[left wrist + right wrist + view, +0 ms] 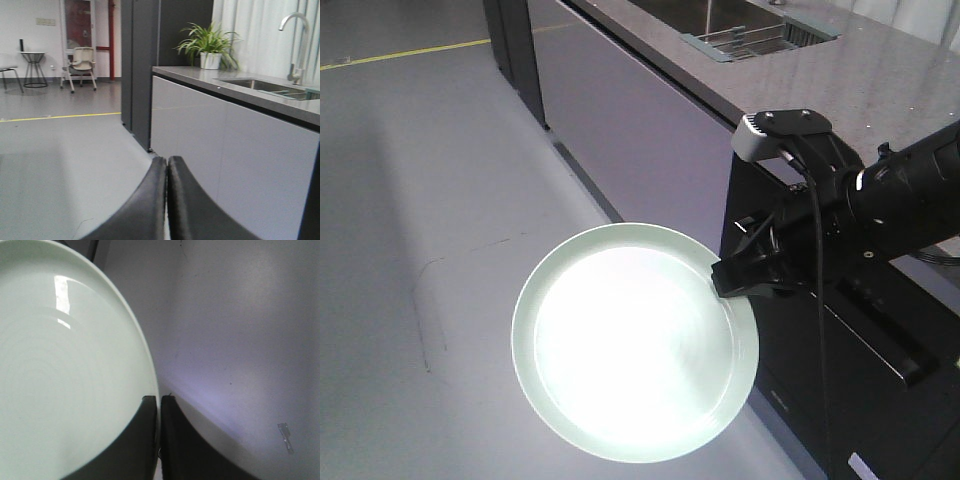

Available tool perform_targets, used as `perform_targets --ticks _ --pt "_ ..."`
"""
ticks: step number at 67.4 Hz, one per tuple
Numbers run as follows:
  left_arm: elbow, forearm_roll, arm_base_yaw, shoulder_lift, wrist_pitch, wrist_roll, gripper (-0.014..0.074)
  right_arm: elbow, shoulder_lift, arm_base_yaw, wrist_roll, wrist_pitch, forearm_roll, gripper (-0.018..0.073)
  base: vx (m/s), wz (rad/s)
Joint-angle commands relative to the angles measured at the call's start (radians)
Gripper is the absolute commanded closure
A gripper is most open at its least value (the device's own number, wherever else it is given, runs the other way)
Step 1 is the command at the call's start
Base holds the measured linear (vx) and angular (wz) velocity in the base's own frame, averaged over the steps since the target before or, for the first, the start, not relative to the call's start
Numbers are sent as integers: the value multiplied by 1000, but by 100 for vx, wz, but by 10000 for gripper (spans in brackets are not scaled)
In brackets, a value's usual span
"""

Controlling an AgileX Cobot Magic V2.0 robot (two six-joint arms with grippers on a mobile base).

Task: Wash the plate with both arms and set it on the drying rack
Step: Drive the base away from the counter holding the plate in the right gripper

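Plate [630,345] rim sits pinched between the right jaws.

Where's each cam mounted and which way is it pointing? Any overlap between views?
Exterior front: raised, looking down at floor and counter; shows right gripper pinching the plate rim.
Left wrist: behind shut left gripper, facing counter and sink.
Right wrist: behind its fingers, looking past plate at floor.
Shared: plate and right gripper, front and right wrist views.
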Motion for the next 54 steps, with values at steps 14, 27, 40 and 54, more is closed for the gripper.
perform_targets --ticks 14,27,40,54 --pt "-26 -3 2 -15 -76 -6 603 -26 -36 -3 -7 -29 36 561 -7 29" --pt "-26 -3 2 -15 -76 -6 603 -26 -36 -3 -7 -29 36 561 -6 28" --pt "-26 -3 2 -15 -76 -6 603 -26 -36 -3 -7 -29 36 561 -5 31" --pt "-26 -3 2 -15 -76 -6 603 -26 -36 -3 -7 -29 36 561 -4 32"
